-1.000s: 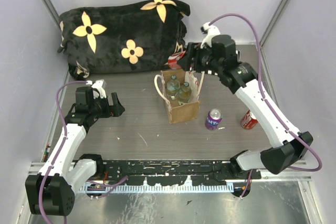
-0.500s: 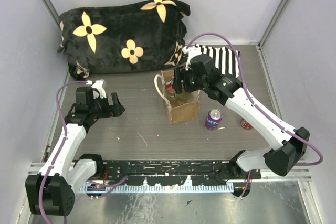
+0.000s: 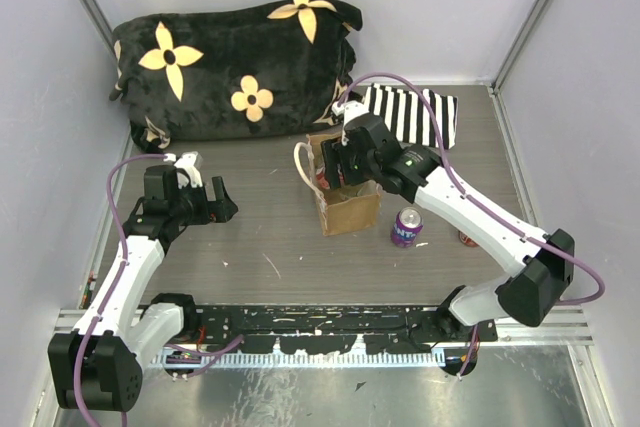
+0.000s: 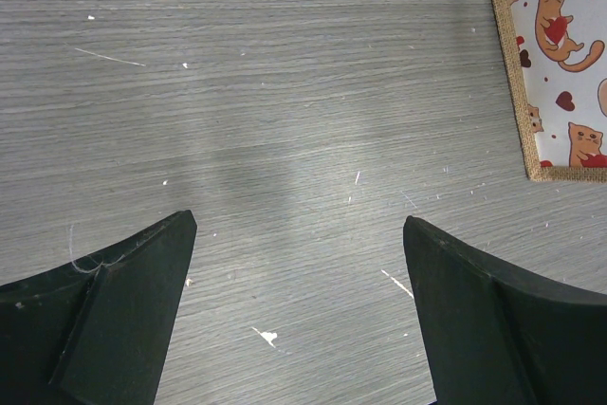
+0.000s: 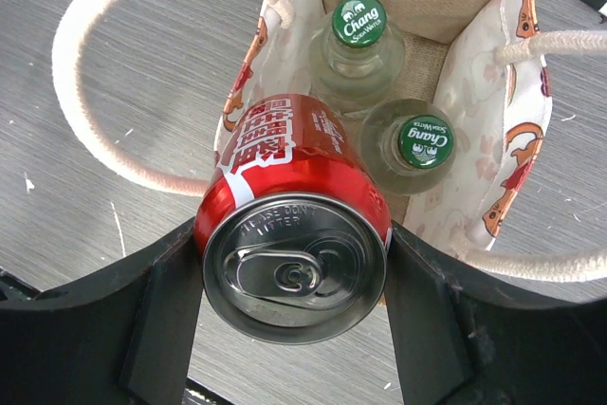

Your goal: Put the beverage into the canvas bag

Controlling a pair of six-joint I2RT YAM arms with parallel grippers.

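- The right gripper (image 5: pixel 295 263) is clamped on the red can (image 5: pixel 285 154), one jaw on each side.
- The can is over the open mouth of the canvas bag (image 3: pixel 350 209), which stands near the middle of the table (image 3: pixel 260 237).
- The left gripper (image 4: pixel 299 234) has its jaws wide apart and holds nothing.

A red can (image 5: pixel 294 234) is held tilted over the open mouth of the bag (image 3: pixel 350 215), a tan burlap tote with cream handles, stood upright on the desk (image 3: pixel 260 237); two green-capped bottles (image 5: pixel 359 21) are seen inside.

Bright even light; soft shadows; sharp focus.
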